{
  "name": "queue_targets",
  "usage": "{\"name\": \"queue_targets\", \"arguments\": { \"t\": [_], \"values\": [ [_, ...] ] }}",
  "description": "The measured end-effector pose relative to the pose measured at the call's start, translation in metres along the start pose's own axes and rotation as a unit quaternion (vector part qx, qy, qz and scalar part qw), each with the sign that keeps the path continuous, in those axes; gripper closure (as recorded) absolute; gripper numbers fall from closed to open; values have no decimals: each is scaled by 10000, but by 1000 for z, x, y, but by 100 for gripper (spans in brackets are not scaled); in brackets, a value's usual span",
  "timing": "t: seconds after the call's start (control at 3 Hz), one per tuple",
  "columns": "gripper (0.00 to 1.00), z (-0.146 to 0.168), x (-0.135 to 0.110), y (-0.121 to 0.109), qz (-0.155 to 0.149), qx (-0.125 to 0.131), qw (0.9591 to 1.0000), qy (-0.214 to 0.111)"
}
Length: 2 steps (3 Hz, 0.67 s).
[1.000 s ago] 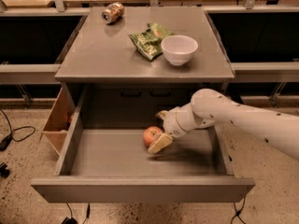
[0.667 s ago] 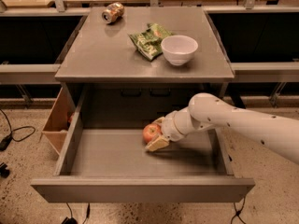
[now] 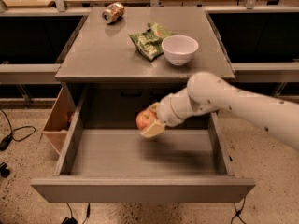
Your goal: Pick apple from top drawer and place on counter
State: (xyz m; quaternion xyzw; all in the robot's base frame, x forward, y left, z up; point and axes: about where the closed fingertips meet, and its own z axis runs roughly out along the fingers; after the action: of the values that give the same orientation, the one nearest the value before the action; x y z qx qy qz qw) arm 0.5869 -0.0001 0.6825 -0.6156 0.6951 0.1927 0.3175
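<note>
The red and yellowish apple (image 3: 144, 119) is held in my gripper (image 3: 150, 122), lifted above the floor of the open top drawer (image 3: 140, 160). The gripper is shut on the apple, with one cream finger below it and one behind it. My white arm (image 3: 233, 104) reaches in from the right over the drawer. The grey counter (image 3: 107, 50) lies above and behind the drawer.
On the counter stand a white bowl (image 3: 179, 49), a green crumpled snack bag (image 3: 149, 40) and a crushed metal can (image 3: 113, 11). A wooden box side (image 3: 58, 120) hangs left of the drawer. Cables (image 3: 11, 134) lie on the floor at left.
The gripper has risen from the drawer floor with the apple in it and moved a little left and toward the back.
</note>
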Motion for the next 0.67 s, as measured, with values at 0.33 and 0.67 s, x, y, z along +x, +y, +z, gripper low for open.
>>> {"name": "queue_targets", "arguments": {
  "t": [0.33,0.67],
  "values": [
    [100,-70,-101,-28,-673,173,9973,226],
    [100,-111,-189,-42,-1203,186,9916,427]
  ]
}}
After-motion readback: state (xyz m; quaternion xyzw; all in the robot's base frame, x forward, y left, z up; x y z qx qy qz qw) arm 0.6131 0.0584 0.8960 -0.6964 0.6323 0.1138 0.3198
